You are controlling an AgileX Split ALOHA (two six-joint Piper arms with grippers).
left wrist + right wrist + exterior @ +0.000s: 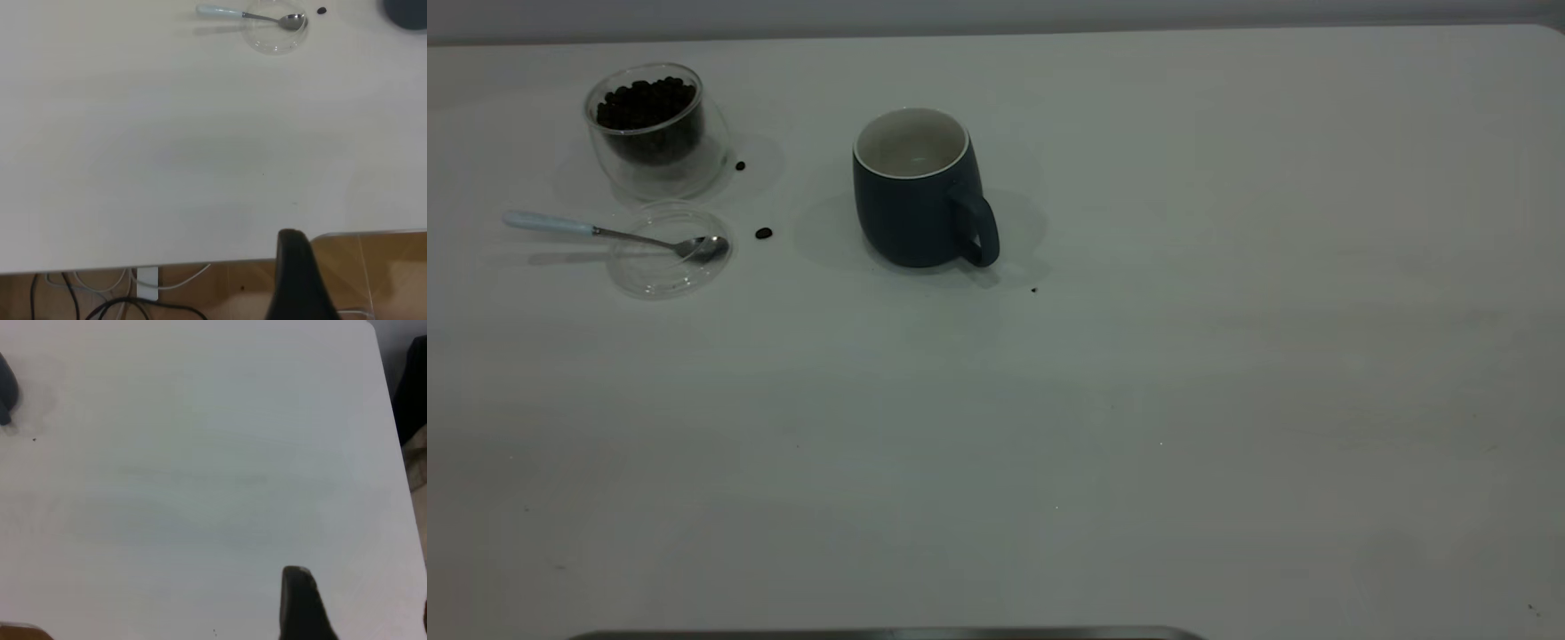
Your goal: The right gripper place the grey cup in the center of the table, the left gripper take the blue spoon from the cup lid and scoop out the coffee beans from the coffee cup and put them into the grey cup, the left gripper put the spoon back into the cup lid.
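You should take the slim, slippery blue spoon [614, 234] at upper left by its handle; both grippers are released.

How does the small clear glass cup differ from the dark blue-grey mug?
The clear glass cup is see-through, handleless and full of dark coffee beans; the dark blue-grey mug is opaque, has a loop handle and looks empty. The mug is taller. Both stand upright on the white table.

dim, even overhead light | soft shadows — wrist views fairly sharp
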